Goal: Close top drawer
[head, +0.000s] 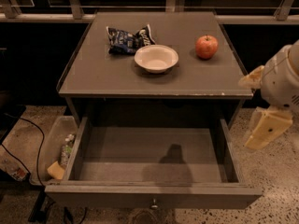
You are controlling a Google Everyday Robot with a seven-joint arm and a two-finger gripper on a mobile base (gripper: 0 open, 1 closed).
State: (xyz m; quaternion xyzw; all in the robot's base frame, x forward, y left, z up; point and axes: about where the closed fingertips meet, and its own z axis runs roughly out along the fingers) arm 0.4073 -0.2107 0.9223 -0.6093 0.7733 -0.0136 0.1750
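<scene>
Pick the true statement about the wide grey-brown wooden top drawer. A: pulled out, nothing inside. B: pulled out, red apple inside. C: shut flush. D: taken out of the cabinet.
A: the wide grey-brown wooden top drawer stands pulled out with its floor bare; the robot's hand is right of the grey-brown cabinet, apart from the drawer.
</scene>
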